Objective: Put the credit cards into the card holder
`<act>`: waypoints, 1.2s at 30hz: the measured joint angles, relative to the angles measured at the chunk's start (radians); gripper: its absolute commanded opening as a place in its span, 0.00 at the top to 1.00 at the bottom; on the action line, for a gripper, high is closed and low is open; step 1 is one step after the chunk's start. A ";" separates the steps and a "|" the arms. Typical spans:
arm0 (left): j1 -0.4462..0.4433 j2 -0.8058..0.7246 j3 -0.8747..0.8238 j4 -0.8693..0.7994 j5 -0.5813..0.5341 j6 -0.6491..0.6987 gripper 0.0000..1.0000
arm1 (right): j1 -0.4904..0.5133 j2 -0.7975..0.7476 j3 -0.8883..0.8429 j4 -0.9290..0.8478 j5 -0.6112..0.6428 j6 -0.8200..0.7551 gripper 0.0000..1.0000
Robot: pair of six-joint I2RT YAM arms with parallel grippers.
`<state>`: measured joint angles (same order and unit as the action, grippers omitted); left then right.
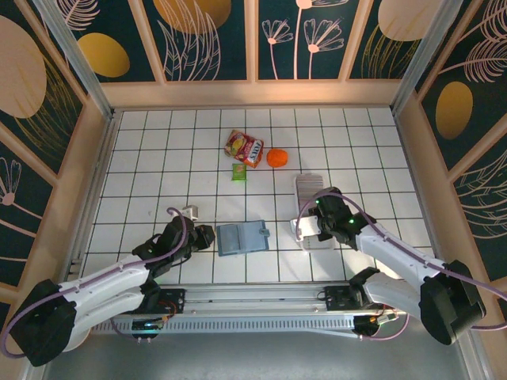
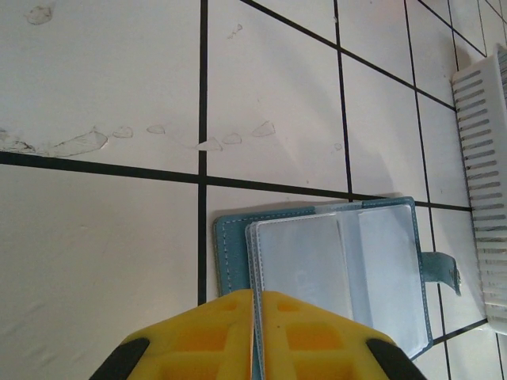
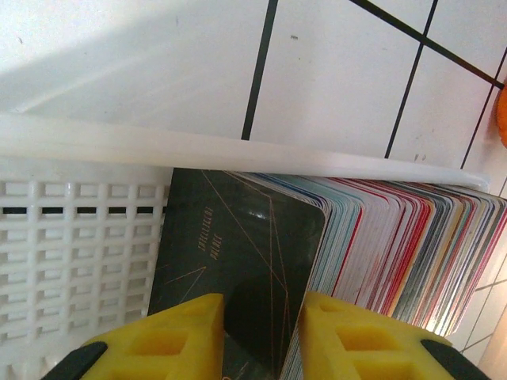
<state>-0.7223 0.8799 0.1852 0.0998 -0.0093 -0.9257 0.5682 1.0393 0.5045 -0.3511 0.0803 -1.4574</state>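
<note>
- The credit cards (image 3: 388,237) stood on edge, packed tight in a row inside the white slotted tray (image 3: 79,237), their coloured edges fanned toward the right of the right wrist view.
- A dark card (image 3: 238,253) with thin gold lines sat at the front of that stack, leaning against the others, face toward my camera.
- The right gripper (image 3: 264,336) hung right over that dark card. Its yellow fingers stood partway apart with a clear gap between them, and the card's face showed through the gap. I saw no grip on anything.
- The card holder (image 2: 348,269) lay flat on the white tiled table (image 1: 158,158), spread wide, its clear sleeves facing up and its teal strap (image 2: 445,273) sticking out on the side nearer the tray.
- From above, the holder sat between the two arms, apart from the tray, which lay to its right.
- The left gripper (image 2: 257,332) was at the holder's near edge, its fingers pressed together. The edge of a clear sleeve ran down to the seam between them, and I couldn't tell whether it was pinched.
- Farther back on the table lay a snack packet (image 1: 244,147), a round orange thing (image 1: 277,157) and a small green packet (image 1: 238,172), all well apart from both grippers.
</note>
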 measured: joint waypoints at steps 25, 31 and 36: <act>0.000 -0.007 0.000 0.000 0.001 -0.021 0.91 | 0.000 -0.054 0.039 -0.086 -0.002 0.015 0.89; 0.000 -0.008 0.000 0.000 0.001 -0.022 0.91 | 0.000 -0.073 0.061 -0.146 -0.010 0.031 0.95; 0.000 -0.011 -0.002 0.000 0.008 -0.022 0.92 | 0.000 -0.092 0.095 -0.232 -0.031 0.058 1.00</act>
<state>-0.7223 0.8688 0.1833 0.1001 -0.0013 -0.9478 0.5682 0.9474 0.5991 -0.5827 0.0494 -1.3991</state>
